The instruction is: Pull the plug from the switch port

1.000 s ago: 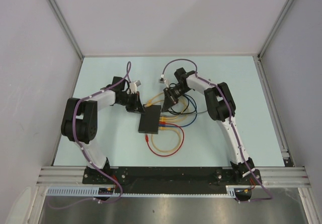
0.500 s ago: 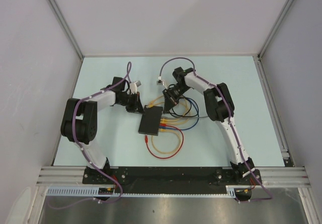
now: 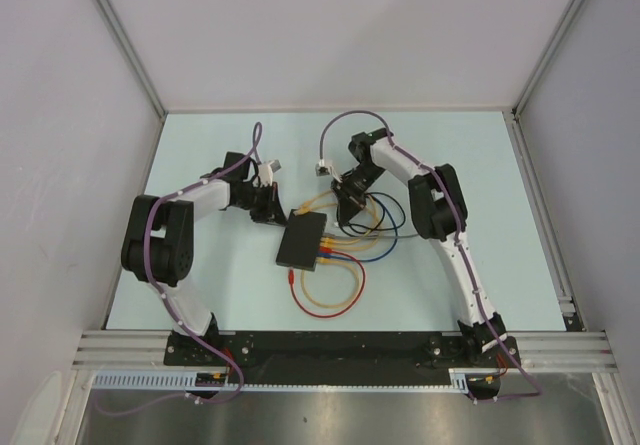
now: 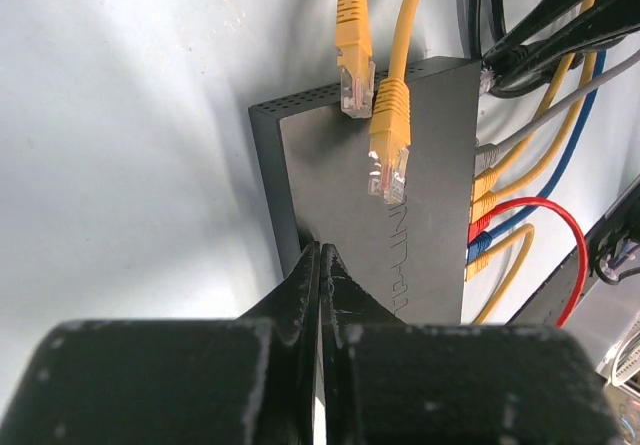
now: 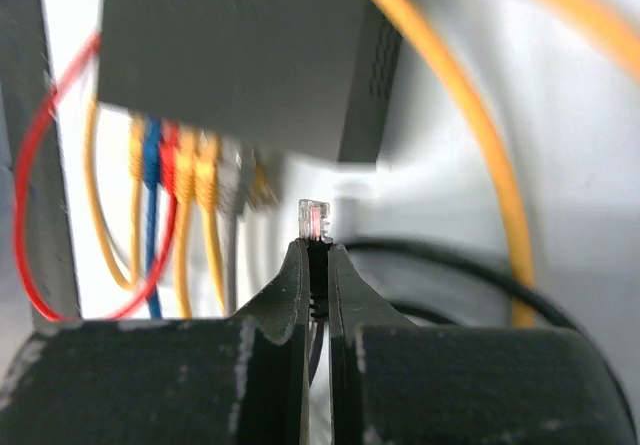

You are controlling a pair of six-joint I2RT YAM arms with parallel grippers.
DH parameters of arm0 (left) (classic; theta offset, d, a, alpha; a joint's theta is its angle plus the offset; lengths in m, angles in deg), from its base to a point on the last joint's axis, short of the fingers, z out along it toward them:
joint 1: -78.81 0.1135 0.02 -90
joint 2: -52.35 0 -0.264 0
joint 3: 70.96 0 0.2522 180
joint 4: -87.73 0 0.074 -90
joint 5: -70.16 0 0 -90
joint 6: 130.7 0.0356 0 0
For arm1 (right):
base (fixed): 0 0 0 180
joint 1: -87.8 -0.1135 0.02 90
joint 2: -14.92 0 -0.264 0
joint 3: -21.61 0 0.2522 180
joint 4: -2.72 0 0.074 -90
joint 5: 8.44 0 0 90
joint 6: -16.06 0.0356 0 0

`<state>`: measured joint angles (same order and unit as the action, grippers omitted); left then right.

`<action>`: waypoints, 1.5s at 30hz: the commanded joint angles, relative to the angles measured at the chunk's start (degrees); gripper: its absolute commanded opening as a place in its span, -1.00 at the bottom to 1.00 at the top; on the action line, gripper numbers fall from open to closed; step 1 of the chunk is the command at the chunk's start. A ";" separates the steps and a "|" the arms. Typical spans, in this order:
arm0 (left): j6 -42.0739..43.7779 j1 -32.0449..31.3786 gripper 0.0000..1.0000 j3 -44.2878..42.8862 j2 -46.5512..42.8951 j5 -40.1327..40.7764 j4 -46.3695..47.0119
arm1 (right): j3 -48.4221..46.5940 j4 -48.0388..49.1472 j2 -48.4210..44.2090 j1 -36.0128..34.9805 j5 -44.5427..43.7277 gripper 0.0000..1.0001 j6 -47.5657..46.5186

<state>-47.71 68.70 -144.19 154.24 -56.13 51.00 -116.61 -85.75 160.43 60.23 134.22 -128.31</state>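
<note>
The switch (image 3: 303, 240) is a flat black box at the table's middle, with several coloured cables in its right-edge ports (image 4: 482, 205). My left gripper (image 3: 268, 211) is shut and empty, its tips (image 4: 320, 257) at the switch's (image 4: 330, 185) left edge. My right gripper (image 3: 350, 203) is shut on a black-cabled plug. In the right wrist view the plug's clear tip (image 5: 314, 218) sticks out past the gripper (image 5: 318, 250), apart from the switch (image 5: 240, 55) and out of its ports.
Two loose yellow plugs (image 4: 355, 75) (image 4: 388, 155) lie on the switch's top. Red (image 3: 330, 290), yellow and blue (image 3: 388, 227) cable loops spread on the table right of and in front of the switch. Enclosure walls stand on three sides.
My right gripper has moved right, away from the switch, taking the black-cabled plug with it. The blue and black cable loops shifted right. My left gripper has stayed put.
</note>
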 commanded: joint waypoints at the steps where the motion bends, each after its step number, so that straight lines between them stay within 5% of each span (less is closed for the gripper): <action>1: 2.61 -0.09 -1.00 0.22 0.60 4.57 -0.51 | 2.39 -11.15 -3.31 -0.73 -5.21 -1.00 -7.24; 12: 3.31 0.00 -1.00 -2.50 -7.49 2.19 -1.29 | -22.30 -6.43 -7.08 9.10 -3.18 -1.00 8.01; 20: 3.40 0.00 -1.00 -2.32 -8.46 2.54 -1.21 | -13.08 39.52 -24.13 17.98 -12.31 -1.00 35.88; 25: 2.70 0.00 -1.00 -3.73 -6.44 2.28 -1.30 | -25.28 54.73 -24.05 20.28 -18.99 -1.00 49.51; 36: 0.59 0.00 -0.99 -6.10 -3.36 1.05 -1.03 | -19.23 79.36 -32.84 21.50 -39.89 -1.00 50.31; 41: 0.85 0.00 -0.99 -5.67 -3.97 1.14 -1.12 | -18.63 77.62 -33.71 21.95 -39.13 -1.00 56.30; 45: 1.12 0.00 -0.95 -5.23 -4.68 1.66 -1.21 | -21.16 81.21 -33.89 20.37 -46.40 -1.00 50.98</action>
<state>-46.70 68.72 -147.90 151.00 -53.69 49.32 -135.43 -12.10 128.93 82.30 96.10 -74.32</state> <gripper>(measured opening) 0.016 0.046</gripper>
